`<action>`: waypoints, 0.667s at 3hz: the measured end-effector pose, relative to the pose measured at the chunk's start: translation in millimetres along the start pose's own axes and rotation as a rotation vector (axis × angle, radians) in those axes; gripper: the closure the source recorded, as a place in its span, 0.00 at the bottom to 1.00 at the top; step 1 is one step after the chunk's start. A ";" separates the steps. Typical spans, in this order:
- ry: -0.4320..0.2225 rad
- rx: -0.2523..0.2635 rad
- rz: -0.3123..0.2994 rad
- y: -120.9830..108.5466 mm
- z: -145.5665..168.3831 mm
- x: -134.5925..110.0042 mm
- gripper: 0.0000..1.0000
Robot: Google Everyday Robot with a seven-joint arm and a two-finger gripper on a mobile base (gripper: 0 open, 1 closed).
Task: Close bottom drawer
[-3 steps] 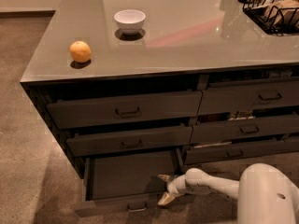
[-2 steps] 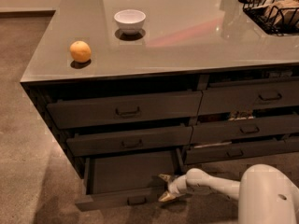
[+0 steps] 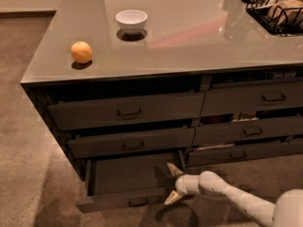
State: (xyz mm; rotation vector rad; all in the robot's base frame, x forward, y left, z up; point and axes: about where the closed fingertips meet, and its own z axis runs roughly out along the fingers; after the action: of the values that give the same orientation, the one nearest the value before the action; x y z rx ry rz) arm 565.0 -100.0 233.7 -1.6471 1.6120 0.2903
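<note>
The bottom drawer (image 3: pixel 124 175) at the lower left of the cabinet stands pulled out, its dark flat floor showing and its slim front panel with a small bar handle (image 3: pixel 138 202) facing me. My gripper (image 3: pixel 169 184) is at the drawer's right front corner. Its fingers are spread, one fingertip (image 3: pixel 171 168) over the drawer's inside and the other (image 3: pixel 169 200) outside the front panel. It holds nothing. My white arm (image 3: pixel 236 196) reaches in from the lower right.
An orange (image 3: pixel 81 52) and a white bowl (image 3: pixel 131 21) sit on the grey counter top (image 3: pixel 199 37). A black wire basket (image 3: pixel 279 8) stands at the back right. Taller drawers (image 3: pixel 128 110) sit above. Bare concrete floor (image 3: pixel 28 164) lies to the left.
The bottom drawer has slid a little way inward, and my gripper has moved with its front right corner.
</note>
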 end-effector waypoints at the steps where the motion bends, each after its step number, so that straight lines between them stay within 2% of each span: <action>1: -0.072 0.005 -0.013 17.9 -19.6 -2.8 0.00; 2: -0.140 -0.049 0.001 50.7 -21.5 3.6 0.13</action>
State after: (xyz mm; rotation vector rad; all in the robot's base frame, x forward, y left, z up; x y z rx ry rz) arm 511.2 -110.4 226.6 -1.6259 1.5115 0.4386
